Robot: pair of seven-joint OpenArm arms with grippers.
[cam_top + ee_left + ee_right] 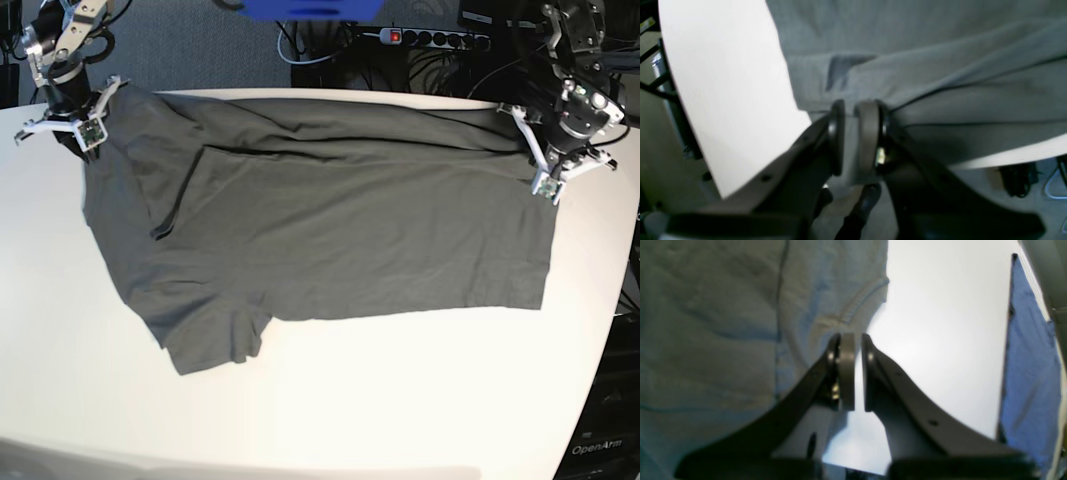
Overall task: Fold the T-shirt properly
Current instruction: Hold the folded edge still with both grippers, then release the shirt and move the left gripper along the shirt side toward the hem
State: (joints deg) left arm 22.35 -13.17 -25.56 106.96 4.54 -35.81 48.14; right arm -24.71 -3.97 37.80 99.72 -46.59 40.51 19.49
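- Left claw [857, 133] is slightly open over the T-shirt [330, 230] hem corner, far right.
- Right claw [855, 373] is pinched together at the shoulder, far left; hold unclear.
- The shirt's long axis runs left-right on the counter [400, 400], spreading toward the near edge.

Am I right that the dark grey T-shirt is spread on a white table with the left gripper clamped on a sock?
Not quite: the left gripper is slightly open over the T-shirt itself, as the left wrist view shows. The rest holds; the white table carries it.
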